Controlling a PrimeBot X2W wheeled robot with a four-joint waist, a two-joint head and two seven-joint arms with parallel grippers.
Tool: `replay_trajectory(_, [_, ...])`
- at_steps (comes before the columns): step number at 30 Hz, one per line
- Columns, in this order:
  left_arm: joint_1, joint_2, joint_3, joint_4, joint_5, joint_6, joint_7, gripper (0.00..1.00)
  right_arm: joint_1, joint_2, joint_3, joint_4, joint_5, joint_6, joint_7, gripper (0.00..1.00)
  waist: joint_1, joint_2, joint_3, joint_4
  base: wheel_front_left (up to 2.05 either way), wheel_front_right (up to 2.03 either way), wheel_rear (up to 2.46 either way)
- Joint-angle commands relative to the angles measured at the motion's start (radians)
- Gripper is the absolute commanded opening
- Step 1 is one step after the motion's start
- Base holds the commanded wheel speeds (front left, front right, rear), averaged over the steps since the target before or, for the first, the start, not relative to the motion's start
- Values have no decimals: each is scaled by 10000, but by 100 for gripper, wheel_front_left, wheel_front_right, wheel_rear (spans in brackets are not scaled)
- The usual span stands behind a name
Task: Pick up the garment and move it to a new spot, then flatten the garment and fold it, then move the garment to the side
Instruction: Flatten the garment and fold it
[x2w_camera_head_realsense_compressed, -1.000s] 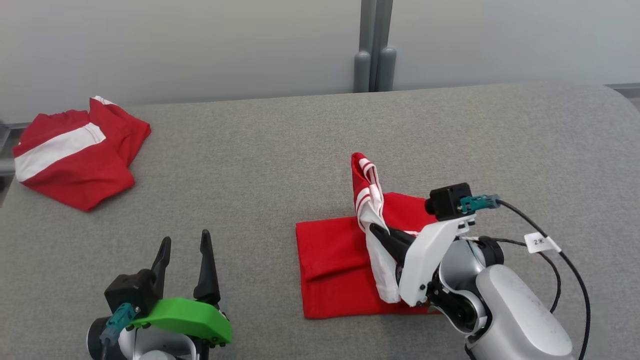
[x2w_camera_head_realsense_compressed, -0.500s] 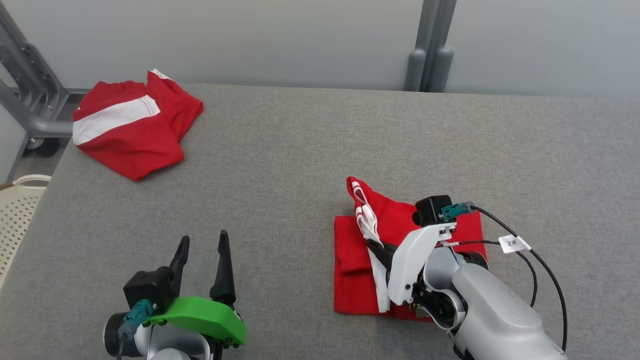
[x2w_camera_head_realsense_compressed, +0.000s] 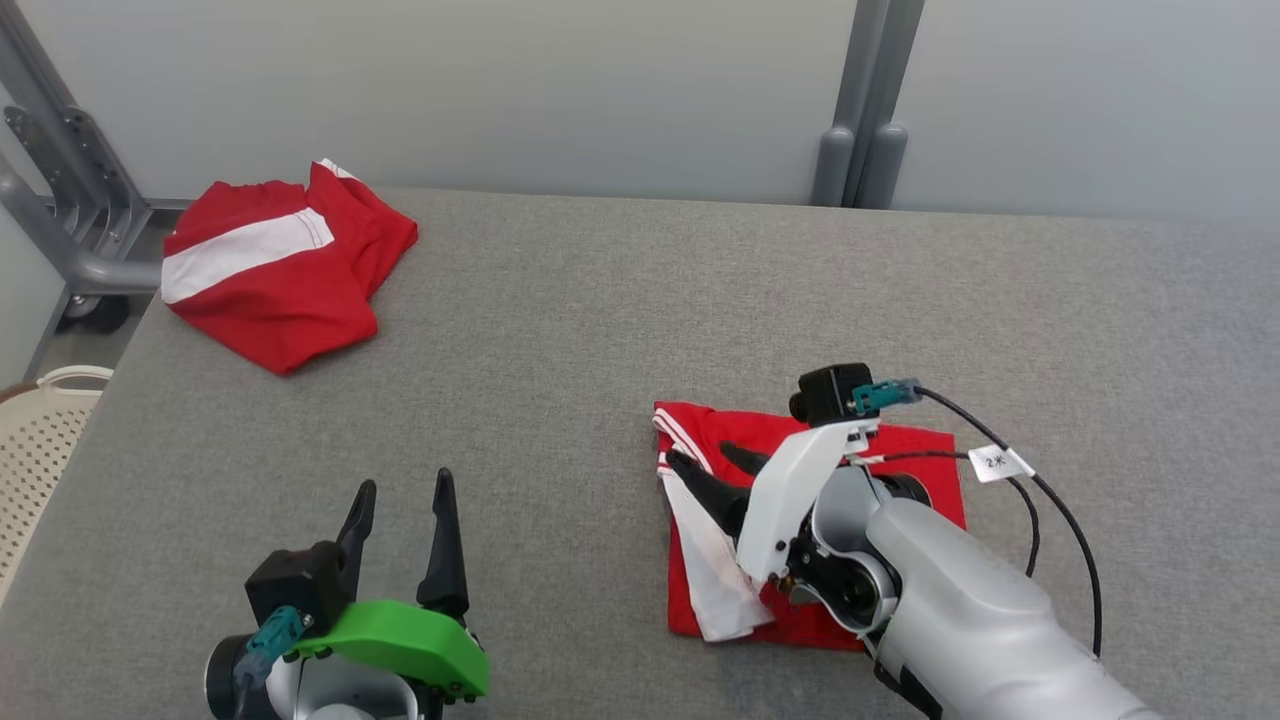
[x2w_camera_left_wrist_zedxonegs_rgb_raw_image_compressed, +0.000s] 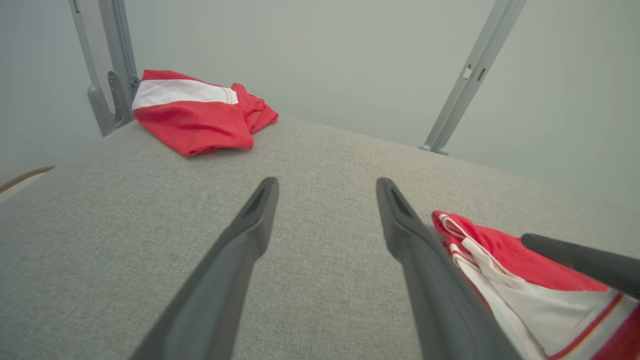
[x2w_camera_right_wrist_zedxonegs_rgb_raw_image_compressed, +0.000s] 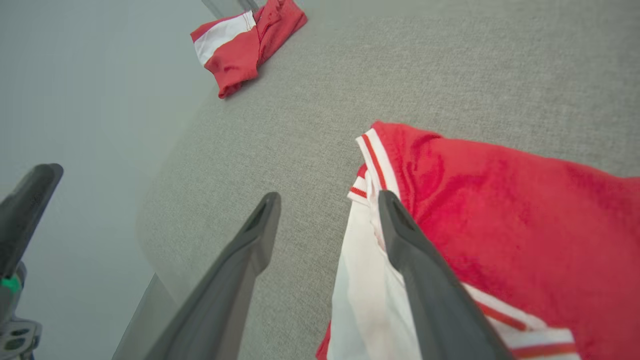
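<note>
A folded red garment (x2w_camera_head_realsense_compressed: 765, 427) with a white striped panel lies on the grey table (x2w_camera_head_realsense_compressed: 600, 320), right of centre. My right gripper (x2w_camera_head_realsense_compressed: 712, 462) is open just above its left edge, one finger over the white panel and the other over bare table beside it; nothing is held. The right wrist view shows the same garment (x2w_camera_right_wrist_zedxonegs_rgb_raw_image_compressed: 500, 200) under the right gripper (x2w_camera_right_wrist_zedxonegs_rgb_raw_image_compressed: 330, 196). At the near left my left gripper (x2w_camera_head_realsense_compressed: 404, 482) stands open and empty, well apart from the cloth. From the left wrist, the left gripper (x2w_camera_left_wrist_zedxonegs_rgb_raw_image_compressed: 327, 182) points across bare table, with the garment (x2w_camera_left_wrist_zedxonegs_rgb_raw_image_compressed: 500, 250) at the lower right.
A second red and white garment (x2w_camera_head_realsense_compressed: 280, 290) lies crumpled at the table's far left corner. A grey metal frame (x2w_camera_head_realsense_compressed: 60, 230) and a cream perforated basket (x2w_camera_head_realsense_compressed: 40, 430) stand off the left edge. A grey post (x2w_camera_head_realsense_compressed: 860, 100) rises behind the table.
My right gripper has opened and let go of the raised white-striped flap, which now lies flat on the garment. The camera has shifted. The left gripper stays open.
</note>
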Motion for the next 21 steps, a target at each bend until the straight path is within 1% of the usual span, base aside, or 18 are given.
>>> replay_trajectory(1, [114, 78, 18, -45, -66, 66, -2, 100, -206, -27, 72, -107, 138, 4, -154, 100, 0, 0, -81, -137, 0, 0, 0])
replay_trajectory(3, [149, 106, 11, -90, -65, 103, 18, 100, -427, -30, 155, -224, 251, 4, -338, 100, 0, 0, -133, -248, 0, 0, 0])
replay_trajectory(6, [187, 130, 3, -179, -54, 163, 25, 100, -723, -29, -13, -275, 185, 4, -705, 100, 0, 0, -168, -391, 0, 0, 0])
replay_trajectory(11, [306, 180, -57, -335, -6, 203, 43, 100, -930, -133, -741, -16, -591, 4, -1447, 100, 0, 0, -178, -650, 0, 0, 0])
replay_trajectory(15, [334, 205, -86, -482, 25, 260, 93, 100, -502, -482, -1352, -141, -1062, 4, -1874, 100, 0, 0, -160, -819, 0, 0, 0])
replay_trajectory(21, [425, 292, -52, -652, 3, 351, 129, 100, 552, -994, -2271, -818, -1442, 4, -2021, 100, 0, 0, -122, -1083, 0, 0, 0])
